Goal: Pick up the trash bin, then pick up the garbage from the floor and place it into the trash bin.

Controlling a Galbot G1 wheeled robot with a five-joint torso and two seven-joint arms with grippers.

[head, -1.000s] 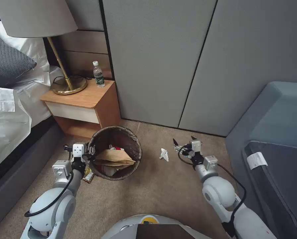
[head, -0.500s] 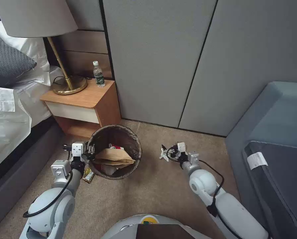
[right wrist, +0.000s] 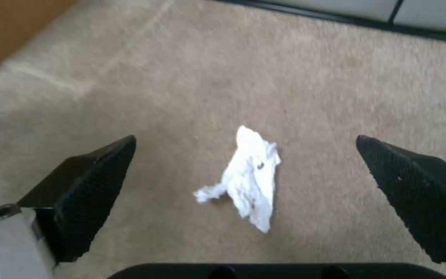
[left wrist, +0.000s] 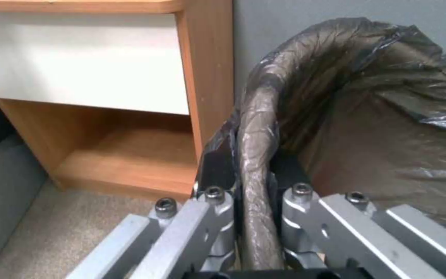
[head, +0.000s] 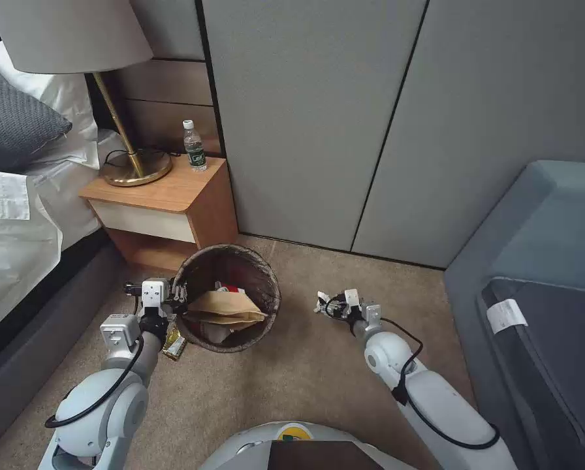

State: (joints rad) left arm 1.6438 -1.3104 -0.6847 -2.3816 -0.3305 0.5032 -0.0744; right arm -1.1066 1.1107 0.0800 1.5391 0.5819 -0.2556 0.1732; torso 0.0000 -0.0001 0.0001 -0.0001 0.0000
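Showing the head view first: the left pincer (head: pixel 178 298) grasps the near-left rim of the trash bin (head: pixel 266 307), which stands on the carpet (head: pixel 305 378) in front of the bedside counter (head: pixel 168 189); inside the bin lie a crumpled brown paper bag (head: pixel 226 307) and a red-and-white scrap (head: pixel 230 289), so part of the garbage is judged already collected; a yellow snack wrapper (head: pixel 173 344) lies on the carpet just left of the bin, beside the left arm; to the right of the bin the right pincer (head: pixel 328 304) reaches low over a white tissue (head: pixel 320 301); a small green-labelled bottle (head: pixel 194 147) stands upright on the counter next to the lamp base (head: pixel 136 168).

Left wrist view: the left pincer (left wrist: pixel 249 201) is clenched on the bin's rim (left wrist: pixel 256 128), one finger outside and one inside, with the dark brown liner (left wrist: pixel 388 116) pinched between; the open shelf of the counter (left wrist: pixel 130 155) stands just behind.

Right wrist view: the right pincer (right wrist: pixel 246 186) is spread wide and released, its two black fingertips (right wrist: pixel 89 178) on either side of the tissue (right wrist: pixel 251 180), which lies flat on the carpet (right wrist: pixel 233 77), not yet gripped.

Judged progress: bin secured and partly filled; tissue and wrapper remain on the floor.
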